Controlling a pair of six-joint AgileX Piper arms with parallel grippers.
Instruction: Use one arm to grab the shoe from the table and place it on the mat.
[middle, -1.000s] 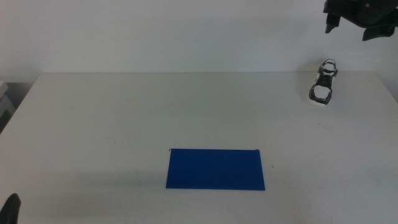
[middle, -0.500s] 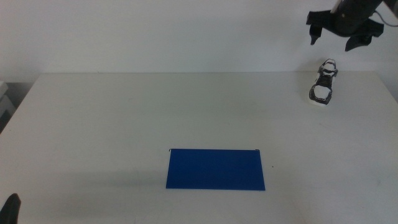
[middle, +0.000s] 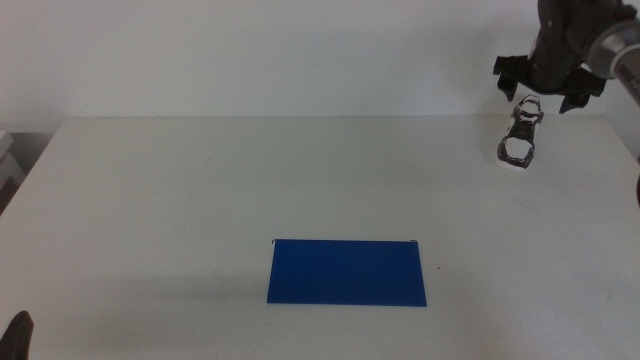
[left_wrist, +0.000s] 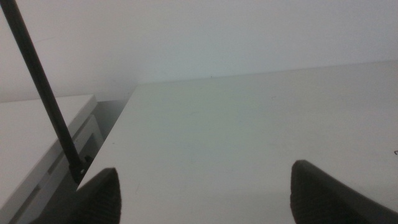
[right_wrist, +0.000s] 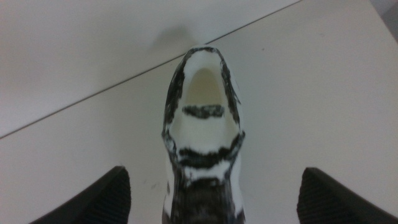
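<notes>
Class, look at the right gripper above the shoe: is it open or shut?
Open. In the right wrist view the right gripper has its fingers spread wide on either side of the shoe, not touching it.

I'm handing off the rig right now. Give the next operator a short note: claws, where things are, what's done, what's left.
Right claw: open, hovering just above the small black-and-white sneaker, jaws either side of it in the right wrist view, not gripping.
Left claw: open, waiting at the near left corner of the white table.
Sneaker: at the table's far right corner, on its sole.
Flat deep-blue rectangular mat: near centre, nothing on it.
Done: approach only.
Left: lower, grip the sneaker, carry it to the mat, release.
</notes>
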